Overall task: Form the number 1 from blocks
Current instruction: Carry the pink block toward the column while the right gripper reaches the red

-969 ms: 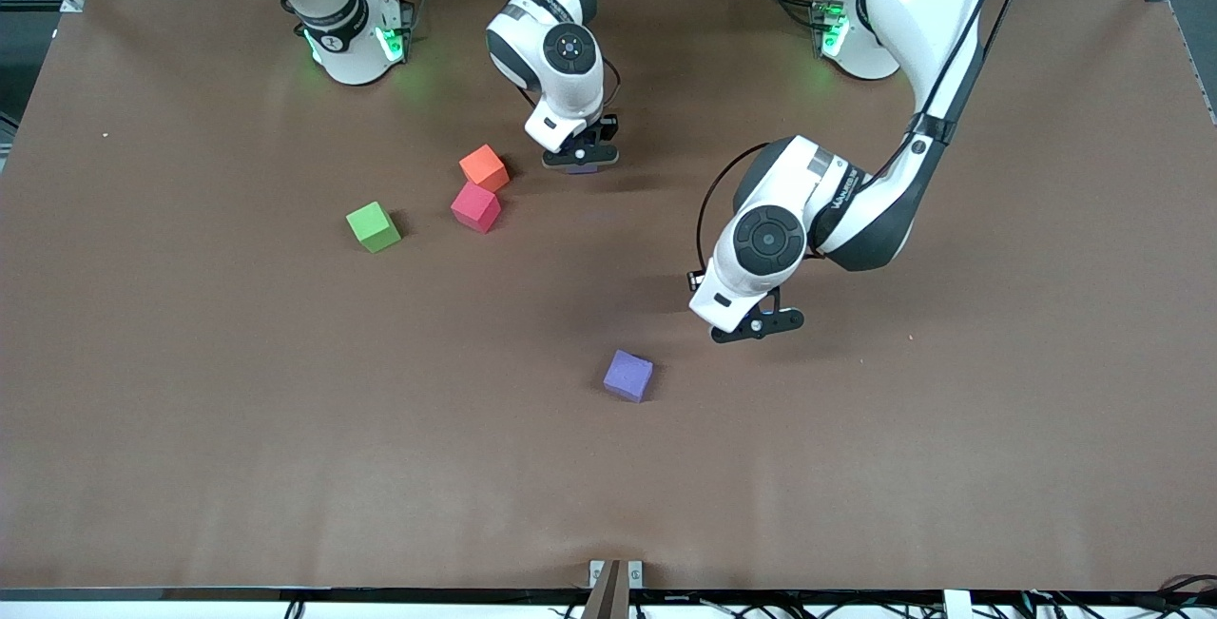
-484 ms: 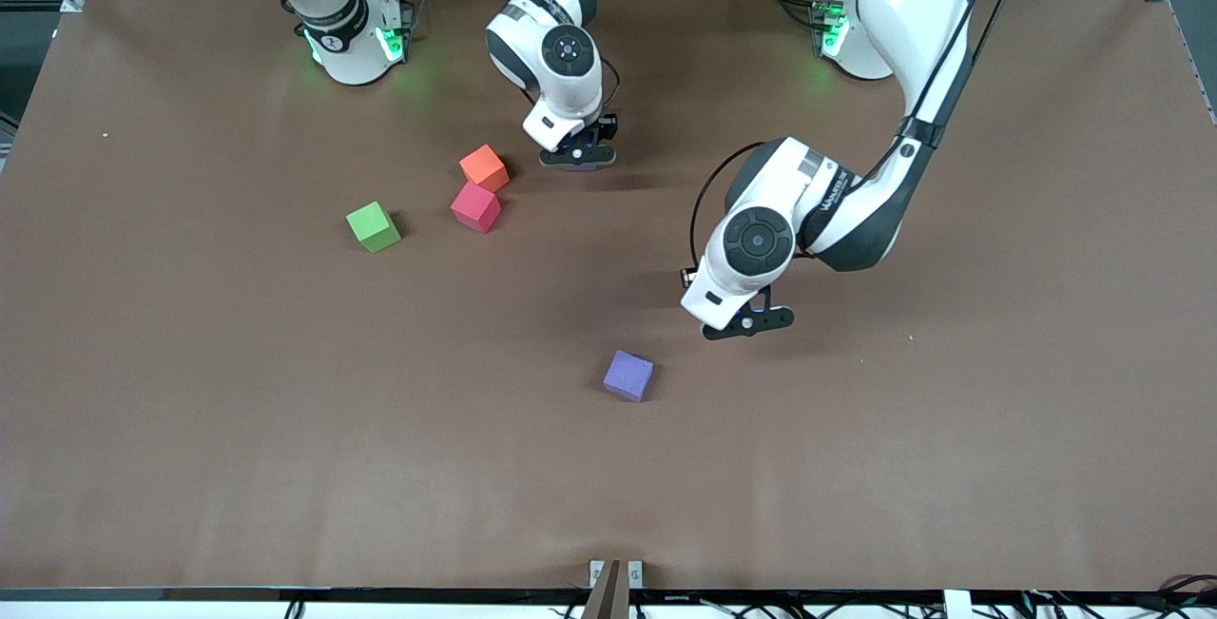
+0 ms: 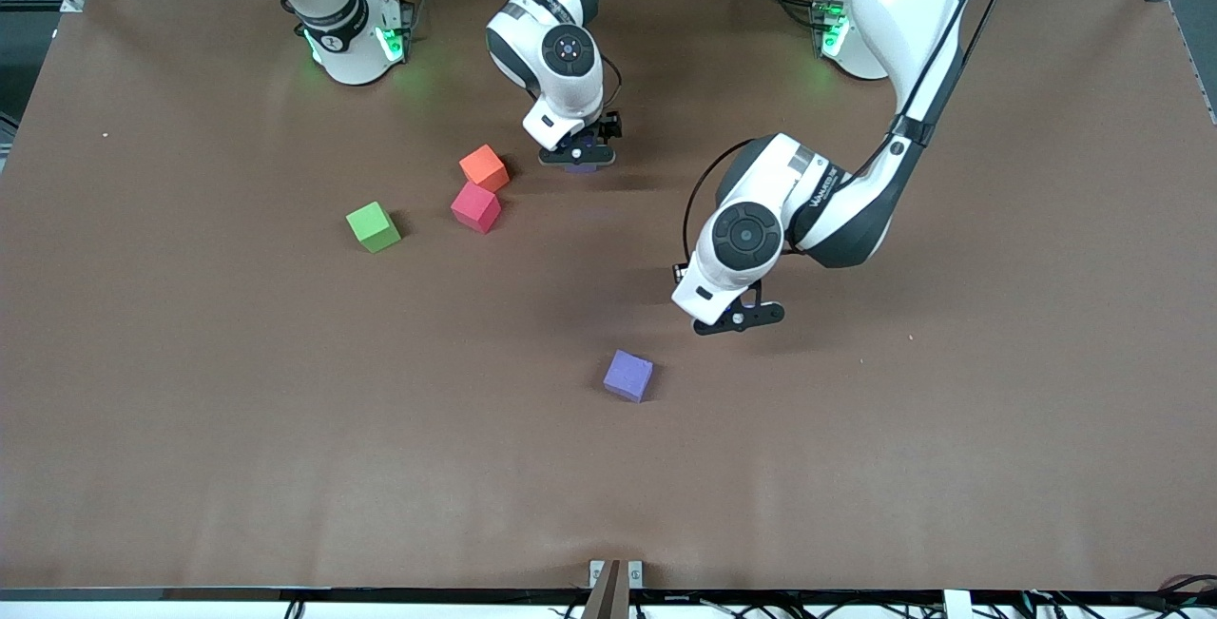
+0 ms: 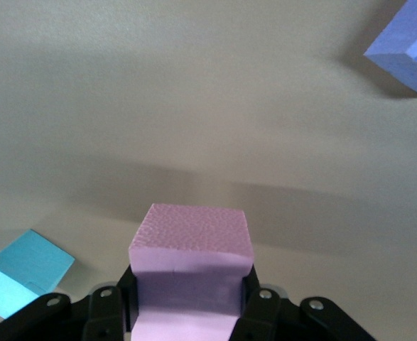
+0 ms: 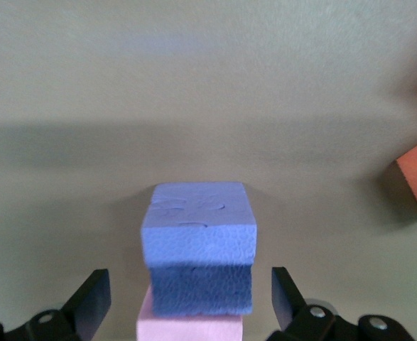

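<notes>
The left gripper (image 3: 739, 318) hung over the bare table (image 3: 951, 410), its fingers (image 4: 261, 312) clenched on a pink block (image 4: 192, 266); a light blue block (image 4: 22, 271) lay on the table close beneath it, seen only from the left wrist. The purple block (image 3: 628, 376) sat nearer the front camera than that gripper. The right gripper (image 3: 577, 158) stood low near the robots' side — fingers (image 5: 89, 302) spread and released — around a blue-purple block (image 5: 199, 245) resting on another pink block (image 5: 188, 329). Beside it lay the orange block (image 3: 484, 167), the red block (image 3: 475, 207) just beside and nearer the camera, and the green block (image 3: 373, 226) apart toward the right arm's end.
</notes>
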Controlling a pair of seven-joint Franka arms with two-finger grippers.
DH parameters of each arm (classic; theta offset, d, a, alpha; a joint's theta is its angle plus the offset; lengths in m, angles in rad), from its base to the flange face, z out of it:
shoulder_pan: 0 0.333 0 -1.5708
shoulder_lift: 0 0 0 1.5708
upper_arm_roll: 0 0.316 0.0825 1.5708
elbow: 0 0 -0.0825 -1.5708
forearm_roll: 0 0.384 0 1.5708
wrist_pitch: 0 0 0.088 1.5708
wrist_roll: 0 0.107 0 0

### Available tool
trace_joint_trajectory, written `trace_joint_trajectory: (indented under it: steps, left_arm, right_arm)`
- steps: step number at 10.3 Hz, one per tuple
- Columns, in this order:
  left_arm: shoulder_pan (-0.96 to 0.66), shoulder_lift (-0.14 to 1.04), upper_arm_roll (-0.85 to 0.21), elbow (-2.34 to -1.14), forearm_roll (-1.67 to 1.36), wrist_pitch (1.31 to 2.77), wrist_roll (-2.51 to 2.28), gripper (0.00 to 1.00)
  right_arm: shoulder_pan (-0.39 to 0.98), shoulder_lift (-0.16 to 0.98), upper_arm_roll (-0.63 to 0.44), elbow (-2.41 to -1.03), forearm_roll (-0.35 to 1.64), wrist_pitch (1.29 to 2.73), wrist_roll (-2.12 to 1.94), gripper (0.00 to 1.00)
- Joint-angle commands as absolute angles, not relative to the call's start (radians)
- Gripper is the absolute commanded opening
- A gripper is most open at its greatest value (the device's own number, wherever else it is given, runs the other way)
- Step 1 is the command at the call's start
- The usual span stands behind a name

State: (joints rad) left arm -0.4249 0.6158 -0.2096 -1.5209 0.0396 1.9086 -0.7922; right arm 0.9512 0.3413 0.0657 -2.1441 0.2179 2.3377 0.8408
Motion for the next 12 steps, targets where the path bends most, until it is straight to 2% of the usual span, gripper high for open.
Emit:
trace_joint_trajectory:
  steps: [1,3,6,10,12]
  left_arm:
    - [-0.454,0.627,-0.204,-1.509,0.02,1.927,-0.834,0.0]
    - [-0.481,0.633,-0.203,-1.509,0.021,1.93,-0.857,0.0]
    - [-0.589,0.66,-0.201,-1.509,0.032,1.985,-0.972,0.0]
    - [-0.734,0.669,-0.198,-1.538,0.054,2.051,-1.094,0.0]
    - [-0.778,0.657,-0.198,-1.621,0.055,2.207,-1.127,0.0]
  right_arm:
    - [0.934,0.229,0.043,-2.123,0.216,2.226,0.842,1.0]
    - [0.916,0.148,-0.006,-2.086,0.102,2.104,0.841,1.0]
    - [0.818,0.124,-0.075,-1.959,0.042,1.942,0.787,1.0]
    - [0.576,0.132,-0.097,-1.907,0.043,1.882,0.628,1.0]
    - [0.47,0.136,-0.097,-1.901,0.041,1.868,0.519,1.0]
